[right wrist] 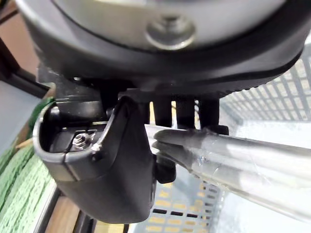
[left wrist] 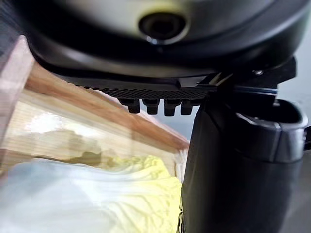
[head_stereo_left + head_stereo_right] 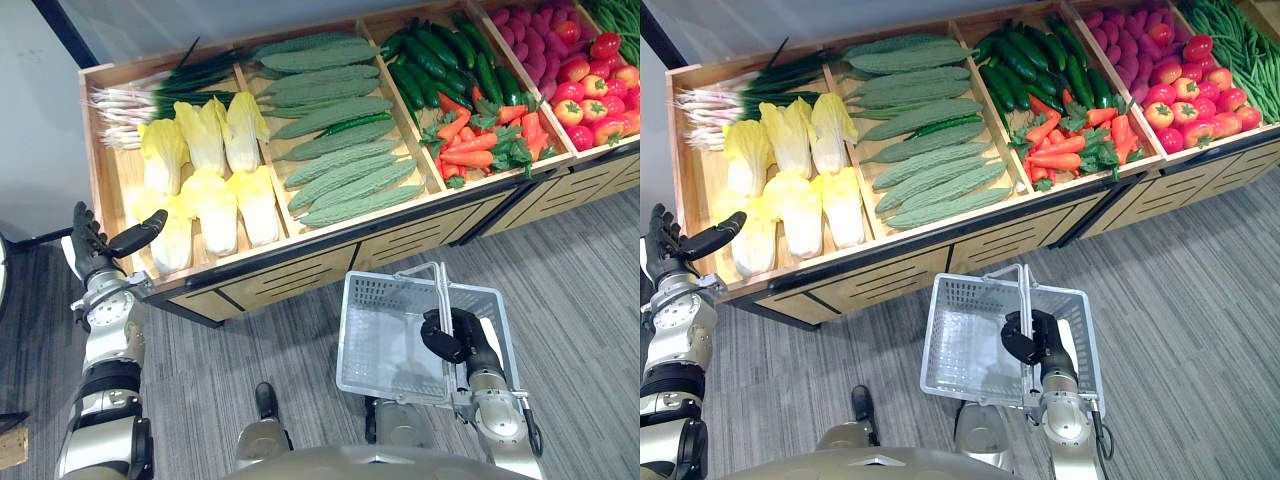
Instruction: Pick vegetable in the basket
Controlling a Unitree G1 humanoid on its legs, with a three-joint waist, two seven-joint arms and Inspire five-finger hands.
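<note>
The right hand (image 3: 458, 336) clamps the basket (image 3: 385, 340) by its handle for carrying, while the left hand (image 3: 92, 250), fingers spread, hovers beside the cabbages (image 3: 215, 205), seemingly to pick one.

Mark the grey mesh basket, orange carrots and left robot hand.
grey mesh basket (image 3: 352, 335), left eye view, left wall
orange carrots (image 3: 470, 144), left eye view, middle carrot
left robot hand (image 3: 90, 254), left eye view, palm

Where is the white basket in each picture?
Left eye view: the basket is low, right of centre.
Right eye view: the basket is low, near the middle.
Right wrist view: its mesh lies past the right hand, the handle in its grip.
Left wrist view: this camera faces the yellow cabbages.
Shared landmark: the right hand curled round the handle.
</note>
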